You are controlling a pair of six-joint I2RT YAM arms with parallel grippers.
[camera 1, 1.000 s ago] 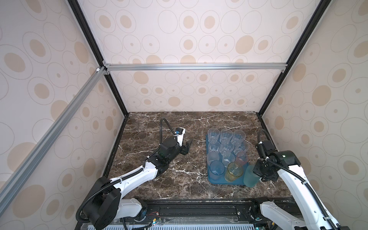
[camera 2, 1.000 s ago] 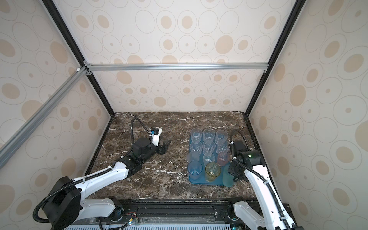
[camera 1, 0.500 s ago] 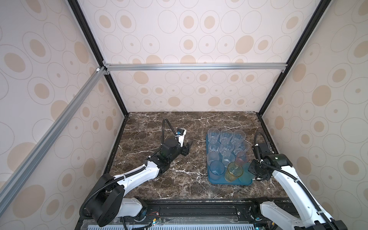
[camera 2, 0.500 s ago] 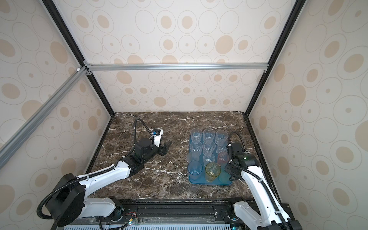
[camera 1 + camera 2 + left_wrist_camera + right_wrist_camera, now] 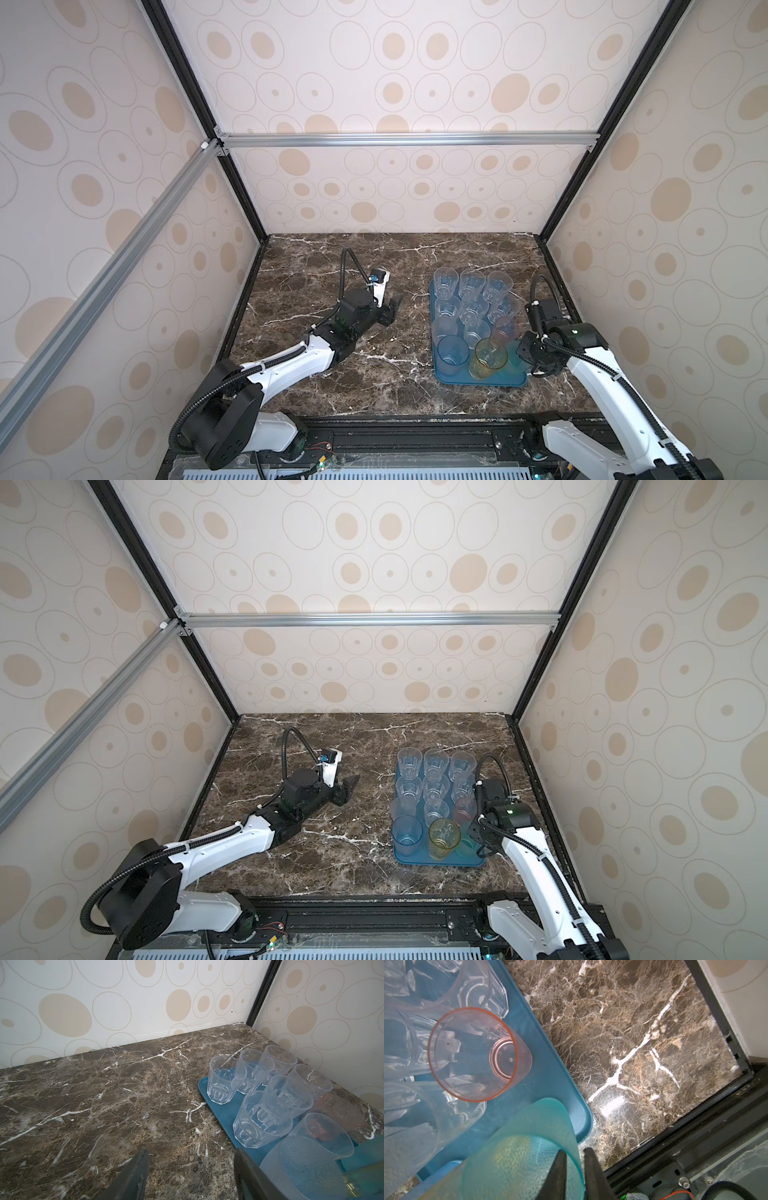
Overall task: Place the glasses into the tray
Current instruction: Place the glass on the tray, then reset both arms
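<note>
Though its embossed marks (image 5: pixel 505 1048) blur, pinkish glass (image 5: pixel 475 1053) occupies tray (image 5: pixel 550 1076).

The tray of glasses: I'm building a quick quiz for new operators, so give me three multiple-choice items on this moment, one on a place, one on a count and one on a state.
1. Where does the amber glass stand?
A. On the marble beside the left arm
B. In the row of the tray nearest the robot
C. In the tray's far row

2. How many glasses in the tray are pinkish?
A. None
B. One
C. Three

3. How is the left gripper?
A. Open and empty
B. Shut on a clear glass
C. Lifting the tray

Answers:
1. B, since both top views show it at the tray's near edge.
2. B, since a single pinkish glass shows among the clear ones.
3. A, since its fingers stand apart over bare marble, with nothing between them.
</note>
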